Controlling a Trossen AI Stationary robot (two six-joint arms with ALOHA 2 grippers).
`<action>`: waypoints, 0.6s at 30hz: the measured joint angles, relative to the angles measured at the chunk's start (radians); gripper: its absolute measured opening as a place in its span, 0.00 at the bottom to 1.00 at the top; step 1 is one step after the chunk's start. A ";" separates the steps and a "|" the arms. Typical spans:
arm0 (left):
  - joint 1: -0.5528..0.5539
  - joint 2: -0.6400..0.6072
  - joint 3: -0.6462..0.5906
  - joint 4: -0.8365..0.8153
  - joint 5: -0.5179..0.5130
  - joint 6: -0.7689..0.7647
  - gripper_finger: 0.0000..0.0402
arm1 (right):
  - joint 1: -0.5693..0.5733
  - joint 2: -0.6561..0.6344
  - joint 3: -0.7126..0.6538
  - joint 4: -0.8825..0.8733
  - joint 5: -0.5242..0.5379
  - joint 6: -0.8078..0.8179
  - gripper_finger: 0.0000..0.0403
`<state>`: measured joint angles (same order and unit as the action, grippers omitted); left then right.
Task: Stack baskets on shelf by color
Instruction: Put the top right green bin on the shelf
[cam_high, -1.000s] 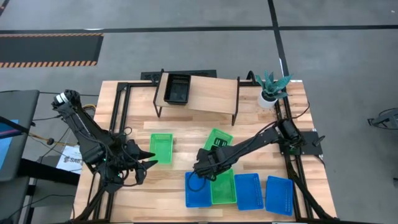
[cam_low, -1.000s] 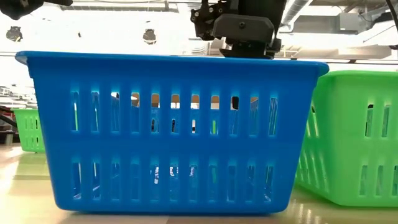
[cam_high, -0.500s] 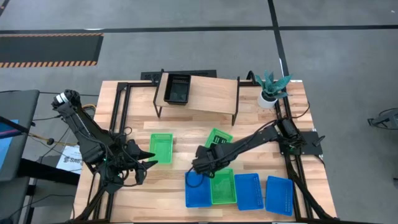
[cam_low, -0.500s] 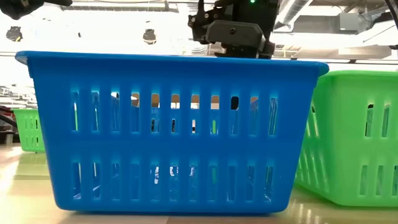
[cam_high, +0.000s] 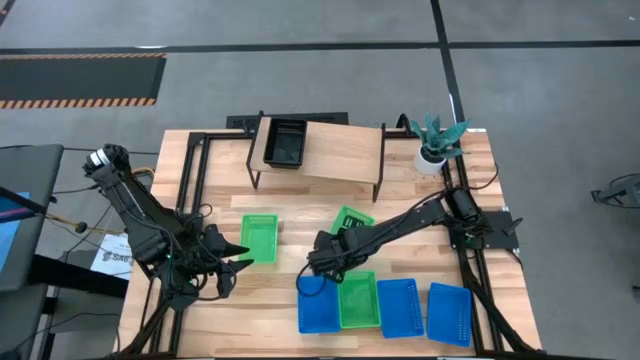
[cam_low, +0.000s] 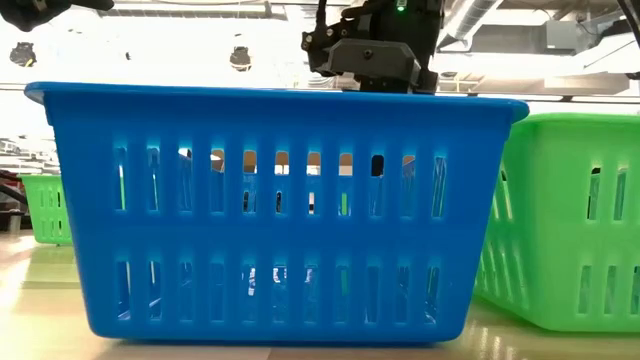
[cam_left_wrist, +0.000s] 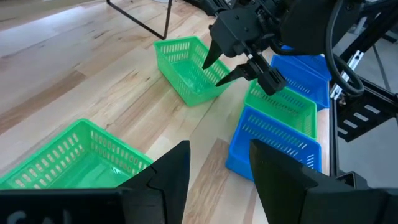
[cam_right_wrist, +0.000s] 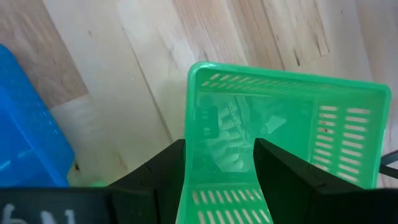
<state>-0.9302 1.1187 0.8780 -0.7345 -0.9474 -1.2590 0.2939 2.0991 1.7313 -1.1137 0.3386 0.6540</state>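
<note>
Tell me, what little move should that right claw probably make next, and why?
Probably lower a little and close. The right gripper hangs open, its fingers either side of the near wall of the tilted green basket, not yet gripping. The shelf has bare space beside its black basket.

Only a fragment reads: dark letters "SA" on a white sheet (cam_high: 108, 256) beside the table (cam_high: 225, 310), at its 9 o'clock edge; the rest is illegible

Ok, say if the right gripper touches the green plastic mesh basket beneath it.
Cannot tell: right wrist view shows right gripper straddling basket wall; contact unclear.
</note>
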 joint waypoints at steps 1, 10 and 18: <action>0.000 0.000 0.000 0.000 0.000 0.005 0.38 | 0.000 0.000 0.000 0.000 0.000 0.000 0.52; 0.000 0.000 0.000 0.000 0.021 0.048 0.38 | -0.011 -0.001 -0.054 0.060 -0.058 0.000 0.52; 0.000 0.000 0.000 0.000 0.030 0.068 0.38 | -0.029 0.000 -0.085 0.079 -0.062 -0.008 0.52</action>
<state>-0.9306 1.1187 0.8780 -0.7349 -0.9170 -1.1910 0.2647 2.0991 1.6466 -1.0344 0.2762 0.6457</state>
